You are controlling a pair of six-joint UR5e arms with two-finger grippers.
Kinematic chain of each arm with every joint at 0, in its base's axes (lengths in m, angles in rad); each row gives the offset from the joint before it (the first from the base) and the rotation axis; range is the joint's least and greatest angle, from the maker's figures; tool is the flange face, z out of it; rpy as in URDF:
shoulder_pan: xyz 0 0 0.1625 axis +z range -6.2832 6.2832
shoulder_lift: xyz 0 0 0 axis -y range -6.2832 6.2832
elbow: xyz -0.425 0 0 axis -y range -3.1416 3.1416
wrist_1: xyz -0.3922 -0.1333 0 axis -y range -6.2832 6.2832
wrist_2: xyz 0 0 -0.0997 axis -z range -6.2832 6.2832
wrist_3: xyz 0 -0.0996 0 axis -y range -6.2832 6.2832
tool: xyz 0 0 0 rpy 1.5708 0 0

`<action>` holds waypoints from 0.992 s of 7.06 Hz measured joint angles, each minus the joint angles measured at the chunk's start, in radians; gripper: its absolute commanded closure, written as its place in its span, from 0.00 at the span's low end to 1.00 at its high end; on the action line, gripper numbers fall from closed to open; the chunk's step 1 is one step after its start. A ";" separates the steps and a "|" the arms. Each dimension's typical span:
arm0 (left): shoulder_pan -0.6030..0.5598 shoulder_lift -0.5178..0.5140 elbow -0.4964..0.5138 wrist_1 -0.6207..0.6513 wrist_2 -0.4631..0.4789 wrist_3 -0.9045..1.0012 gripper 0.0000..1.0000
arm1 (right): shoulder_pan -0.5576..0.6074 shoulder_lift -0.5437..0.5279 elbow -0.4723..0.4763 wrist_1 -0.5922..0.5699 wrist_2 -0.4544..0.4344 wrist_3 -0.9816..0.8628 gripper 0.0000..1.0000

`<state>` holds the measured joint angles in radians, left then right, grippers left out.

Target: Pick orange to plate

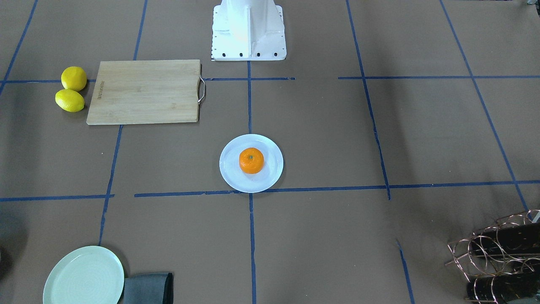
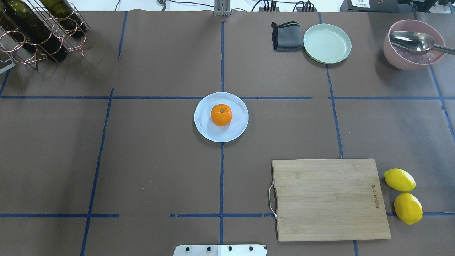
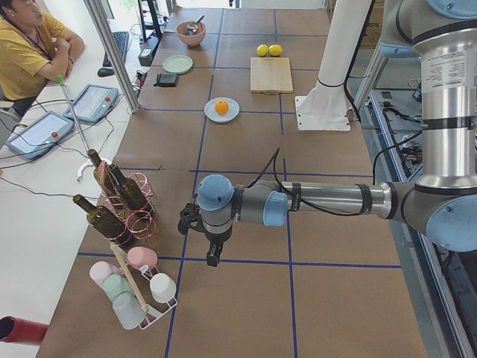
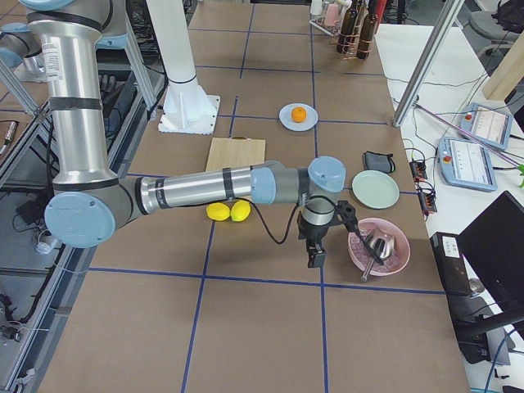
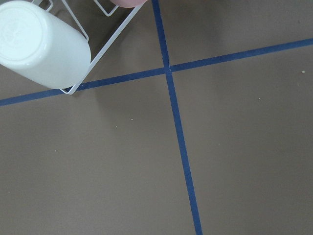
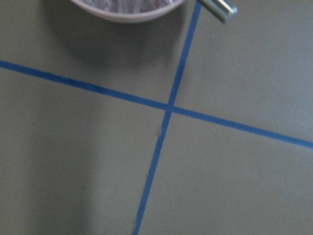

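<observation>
The orange [image 2: 221,115] sits on the plate [image 2: 235,132], roughly at its middle, stem dot facing up. The plate lies at the centre of the brown paper-covered table [image 2: 160,170], where two blue tape lines cross.

Neither arm is near it. The left gripper [image 3: 212,259] hangs over the table at the far left end, pointing down beside the cup rack [image 3: 141,291] and near the wine rack [image 2: 39,32] with its dark bottles. Its wrist camera looks down on a tape cross and one white cup [image 5: 41,44]. The right gripper [image 4: 313,257] hangs at the opposite end, just beside the pink bowl [image 2: 408,57], which holds a metal spoon [image 2: 412,41]. Both grippers show only in the side views, so it cannot be told whether their fingers are spread or pressed together.

The wooden cutting board [image 2: 330,199] has a metal handle on one short edge and a small burned-in brand mark near the other; the lettering is too small to read. Two lemons [image 2: 399,179] lie touching each other just beside that edge. A pale green plate [image 2: 327,43] rests against a folded grey cloth [image 2: 286,35]. Each arm's upright segment carries a printed label [image 3: 452,71], also illegible.
</observation>
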<state>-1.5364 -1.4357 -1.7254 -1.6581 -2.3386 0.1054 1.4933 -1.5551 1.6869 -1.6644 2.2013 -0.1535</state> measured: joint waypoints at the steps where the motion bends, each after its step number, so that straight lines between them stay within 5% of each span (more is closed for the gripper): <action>1: 0.000 0.009 -0.021 0.000 0.001 -0.001 0.00 | 0.006 -0.051 -0.003 0.059 0.004 0.005 0.00; 7: 0.000 0.016 -0.022 0.000 0.003 -0.001 0.00 | 0.009 -0.075 -0.009 0.101 0.077 0.014 0.00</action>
<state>-1.5361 -1.4198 -1.7474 -1.6577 -2.3357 0.1043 1.5018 -1.6304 1.6779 -1.5633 2.2781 -0.1397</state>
